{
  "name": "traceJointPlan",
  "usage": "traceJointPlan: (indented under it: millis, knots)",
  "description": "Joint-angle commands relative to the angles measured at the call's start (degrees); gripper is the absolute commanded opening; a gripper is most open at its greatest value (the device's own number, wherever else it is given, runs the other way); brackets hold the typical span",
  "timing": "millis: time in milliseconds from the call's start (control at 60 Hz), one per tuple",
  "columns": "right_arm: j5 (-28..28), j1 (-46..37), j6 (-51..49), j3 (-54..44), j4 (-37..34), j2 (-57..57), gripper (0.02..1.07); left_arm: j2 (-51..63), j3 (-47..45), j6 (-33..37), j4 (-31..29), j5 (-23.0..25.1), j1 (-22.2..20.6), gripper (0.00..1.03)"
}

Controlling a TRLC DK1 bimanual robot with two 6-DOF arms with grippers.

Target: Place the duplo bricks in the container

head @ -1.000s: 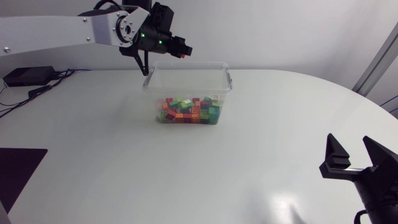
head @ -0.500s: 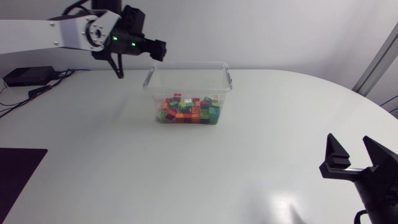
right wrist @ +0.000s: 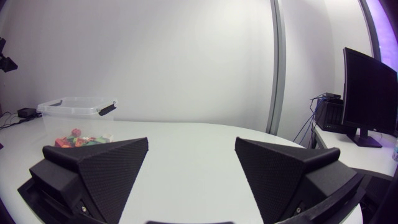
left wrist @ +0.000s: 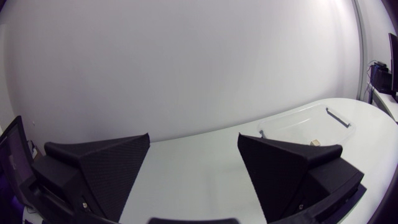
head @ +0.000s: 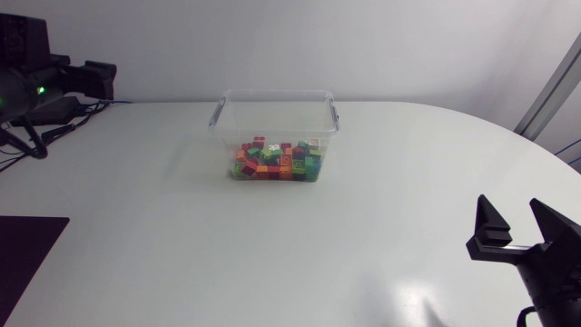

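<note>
A clear plastic container [head: 275,102] with dark handles stands at the back middle of the white table. Several duplo bricks [head: 277,160], red, orange, green and yellow, lie piled in it. My left gripper [head: 107,80] hangs at the far left edge, well away from the container, open and empty. From the left wrist its fingers [left wrist: 109,171] stand wide apart, with the container [left wrist: 308,127] off to the right. My right gripper [head: 513,229] rests open and empty at the front right. In the right wrist view the gripper [right wrist: 191,171] has the container [right wrist: 78,112] off to the left across the table.
A black box [head: 41,111] with cables lies at the back left corner. A dark mat [head: 27,254] covers the front left. Bare white tabletop [head: 300,245] stretches between the container and my right gripper.
My left gripper, shut on a red brick over the container's back edge, has opened and swung away to the left edge. A red brick now lies on the pile. The right arm stayed still.
</note>
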Motion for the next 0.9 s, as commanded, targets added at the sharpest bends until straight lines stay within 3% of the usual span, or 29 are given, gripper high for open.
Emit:
traceJointPlan:
  millis: [0,350,883]
  knots:
    - [-0.3,0.2,1.0,-0.9,-0.2,-0.3,1.03,-5.4,-5.5,1.4,1.8,0.9,1.4,0.98]
    - [-0.3,0.2,1.0,-0.9,-0.2,-0.3,1.03,-28.2,-24.9,-1.1,3.5,1.8,1.1,0.98]
    - [-2.2,0.9,1.2,-0.8,-0.7,-0.2,1.03,-49.0,-39.7,-7.5,-0.7,-0.3,-2.2,0.98]
